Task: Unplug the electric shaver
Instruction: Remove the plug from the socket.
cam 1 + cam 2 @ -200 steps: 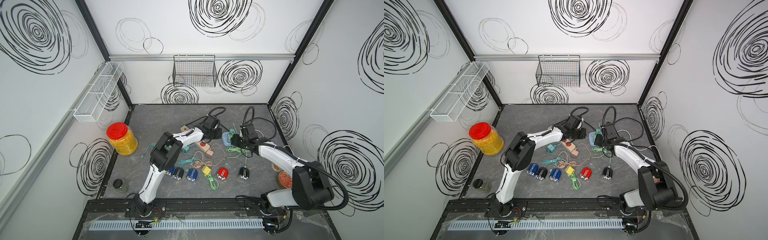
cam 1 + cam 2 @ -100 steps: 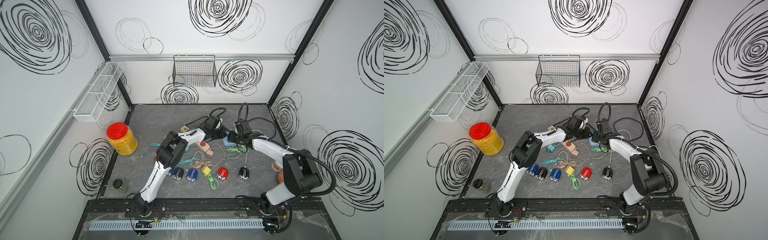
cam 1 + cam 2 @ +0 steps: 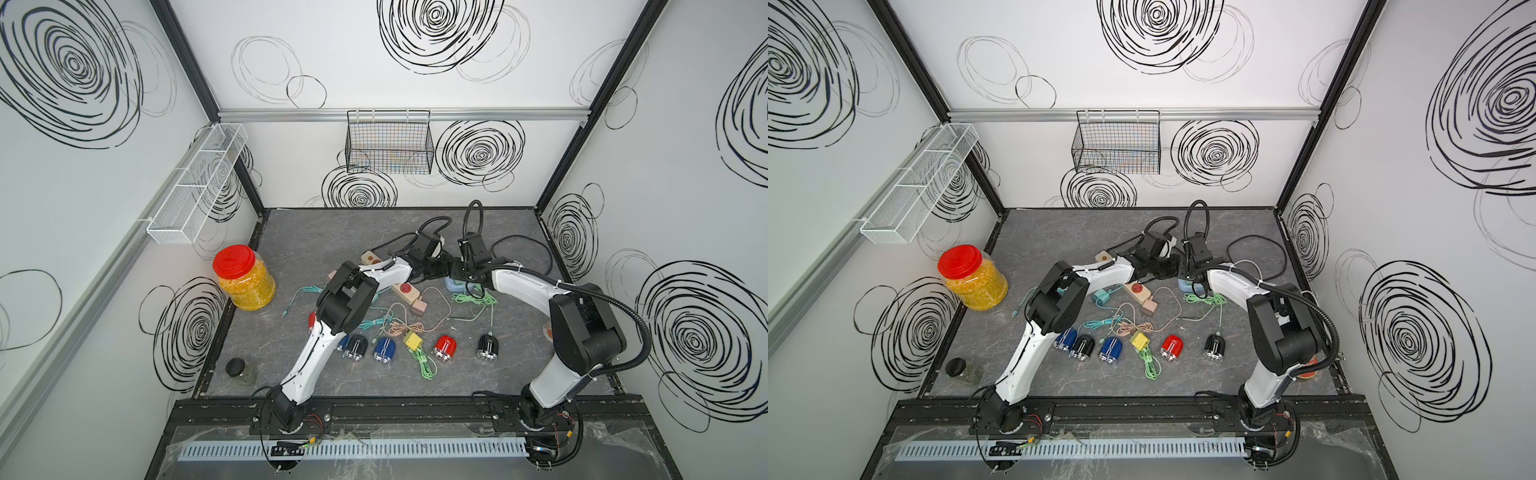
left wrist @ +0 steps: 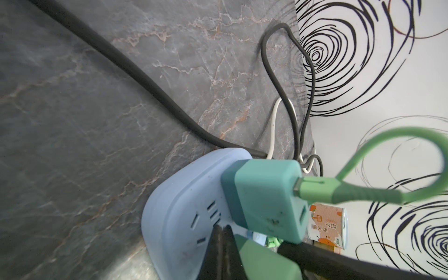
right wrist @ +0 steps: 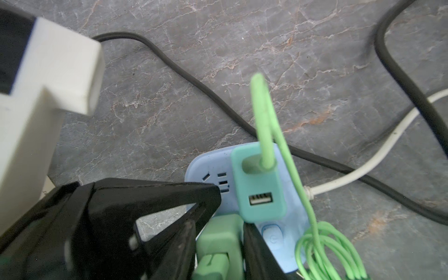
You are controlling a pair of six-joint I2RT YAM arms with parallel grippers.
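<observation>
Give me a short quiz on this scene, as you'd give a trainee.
1. True or false: the left end effector is wide open.
2. Which lies between the fingers of the right end effector? A) red shaver B) green plug C) yellow adapter
3. Fill in: the cable in the teal adapter is ___.
Key: 1 false, it is shut, tips on the blue power strip. 2 B. 3 green.
</observation>
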